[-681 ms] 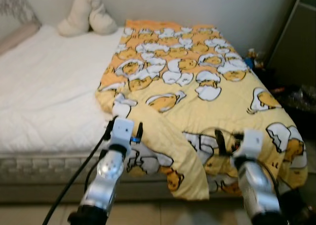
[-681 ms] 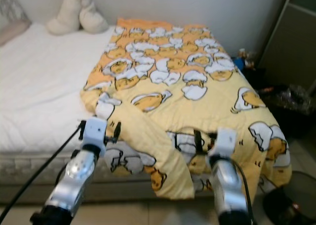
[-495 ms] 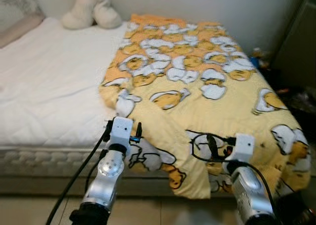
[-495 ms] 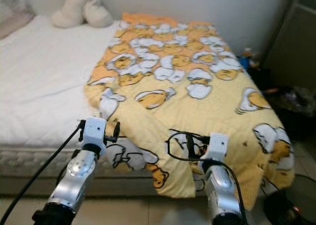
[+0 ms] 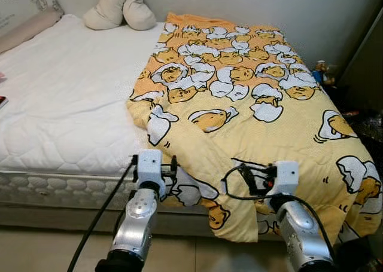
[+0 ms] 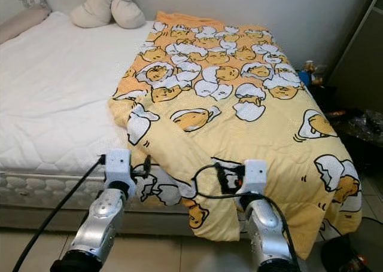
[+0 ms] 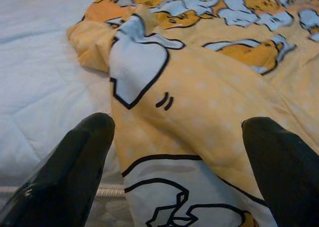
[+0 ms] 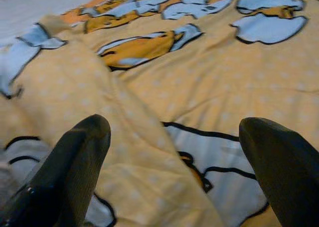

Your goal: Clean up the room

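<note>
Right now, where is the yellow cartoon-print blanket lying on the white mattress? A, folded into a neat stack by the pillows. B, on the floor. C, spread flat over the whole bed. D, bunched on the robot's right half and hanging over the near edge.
D: the yellow cartoon-print blanket covers the right half of the white mattress and droops over its near edge, below both open grippers.
</note>
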Controlling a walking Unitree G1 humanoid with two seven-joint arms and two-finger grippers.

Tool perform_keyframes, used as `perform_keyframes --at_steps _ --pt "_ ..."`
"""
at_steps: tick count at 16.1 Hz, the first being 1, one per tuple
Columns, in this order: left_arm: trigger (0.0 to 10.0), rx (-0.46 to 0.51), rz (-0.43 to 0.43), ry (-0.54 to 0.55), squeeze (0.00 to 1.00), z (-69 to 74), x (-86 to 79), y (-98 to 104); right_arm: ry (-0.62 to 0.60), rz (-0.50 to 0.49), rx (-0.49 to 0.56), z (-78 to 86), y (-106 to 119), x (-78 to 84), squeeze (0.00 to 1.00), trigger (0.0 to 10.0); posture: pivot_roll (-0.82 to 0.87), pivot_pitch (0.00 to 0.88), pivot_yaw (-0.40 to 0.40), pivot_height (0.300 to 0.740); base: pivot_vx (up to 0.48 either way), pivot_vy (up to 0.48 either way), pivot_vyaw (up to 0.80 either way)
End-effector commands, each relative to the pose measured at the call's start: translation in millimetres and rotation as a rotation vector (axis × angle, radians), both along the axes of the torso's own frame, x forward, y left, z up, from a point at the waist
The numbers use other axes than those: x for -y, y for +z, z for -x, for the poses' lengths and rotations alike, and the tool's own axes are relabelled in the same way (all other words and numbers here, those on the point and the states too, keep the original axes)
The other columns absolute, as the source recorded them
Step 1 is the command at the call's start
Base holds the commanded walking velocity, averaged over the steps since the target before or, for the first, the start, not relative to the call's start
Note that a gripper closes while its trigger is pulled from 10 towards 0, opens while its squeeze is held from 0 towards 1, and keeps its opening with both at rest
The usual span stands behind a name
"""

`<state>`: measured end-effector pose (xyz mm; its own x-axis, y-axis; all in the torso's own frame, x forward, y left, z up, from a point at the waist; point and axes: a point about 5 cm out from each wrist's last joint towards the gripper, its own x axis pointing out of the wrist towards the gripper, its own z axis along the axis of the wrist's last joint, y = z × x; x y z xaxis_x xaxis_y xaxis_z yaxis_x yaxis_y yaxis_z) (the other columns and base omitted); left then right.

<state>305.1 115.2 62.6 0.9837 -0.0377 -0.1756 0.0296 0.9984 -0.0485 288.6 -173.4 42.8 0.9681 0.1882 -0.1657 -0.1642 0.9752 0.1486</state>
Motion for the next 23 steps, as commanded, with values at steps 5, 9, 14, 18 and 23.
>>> perform_keyframes --at_steps 5,9,14,18,23 --pt "10.0 0.063 -0.058 -0.049 0.0 -1.2 5.6 8 -0.091 -0.02 -0.003 -3.2 3 13.2 0.0 10.0 0.13 0.0 -0.028 0.74 0.0 0.349 0.22" --pt "10.0 0.035 -0.065 -0.041 0.0 -7.9 4.9 8 -0.049 -0.006 0.009 -2.4 4 7.8 0.0 10.0 0.12 0.0 -0.019 0.74 0.0 0.0 0.56" --pt "10.0 0.007 -0.159 -0.102 0.0 -17.0 -4.5 2 -0.096 0.026 0.007 -1.0 2 15.2 0.0 10.0 0.11 0.0 -0.014 0.74 0.0 0.0 0.31" --pt "10.0 0.014 -0.141 -0.14 0.0 -16.0 -10.4 -1 -0.107 0.029 0.006 7.8 -2 17.0 0.0 10.0 0.11 0.0 -0.011 0.74 0.0 0.24 -0.57" --pt "10.0 -0.042 -0.026 -0.068 0.0 -23.6 -23.9 -4 -0.096 0.048 0.002 14.4 -6 14.3 0.0 10.0 0.09 0.0 -0.009 0.74 0.0 0.478 -0.71"
